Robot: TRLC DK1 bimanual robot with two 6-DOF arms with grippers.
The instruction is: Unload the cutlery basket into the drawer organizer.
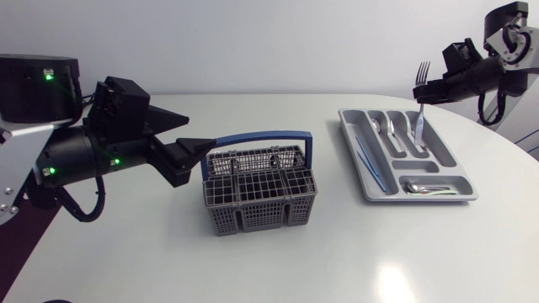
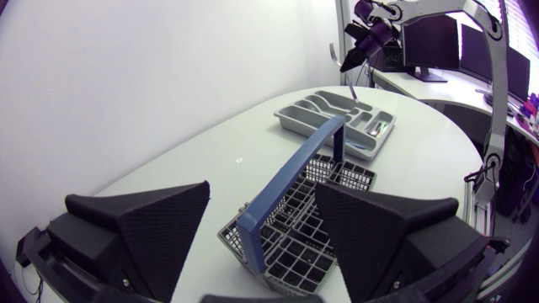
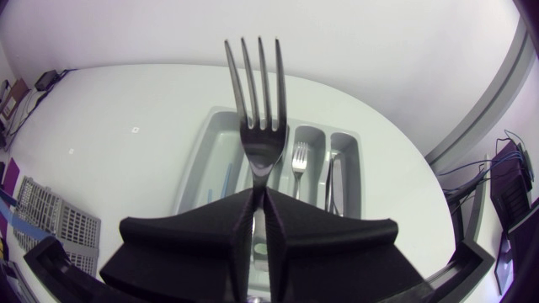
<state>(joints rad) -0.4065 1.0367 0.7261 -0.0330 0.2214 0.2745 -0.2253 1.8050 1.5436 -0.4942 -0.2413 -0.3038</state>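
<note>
The fork (image 1: 421, 101) is up off the table, gripped at the neck by the right gripper (image 1: 421, 91), whose 2 fingers press it from either side; its tines point up and its handle hangs down over the drawer organizer (image 1: 440, 150). In the right wrist view the fork (image 3: 257, 109) stands straight out ahead of the right gripper (image 3: 259, 198), with the organizer (image 3: 195, 168) below it. The grey organizer lies flat on the right part of the table and holds a blue-handled piece (image 1: 369, 160) in its long side slot, spoons (image 1: 387, 126) in the middle slots, another fork (image 3: 299, 160), and silver cutlery (image 1: 425, 187) lying crosswise in the short end compartment. The cutlery basket (image 1: 259, 189), a grey grid with a blue handle (image 1: 261, 135) arched over it, stands upright near the table's middle, well apart from the organizer. The left gripper (image 1: 198, 133) is just beside the basket at handle height, its 2 fingers spread wide; in the left wrist view the handle's near end (image 2: 290, 181) shows in the gap ahead of the gripper (image 2: 261, 189), and contact cannot be judged. The table (image 1: 253, 261) is plain white with a rounded edge, carrying a faint sheen and 1 small dark speck (image 2: 239, 159).
</note>
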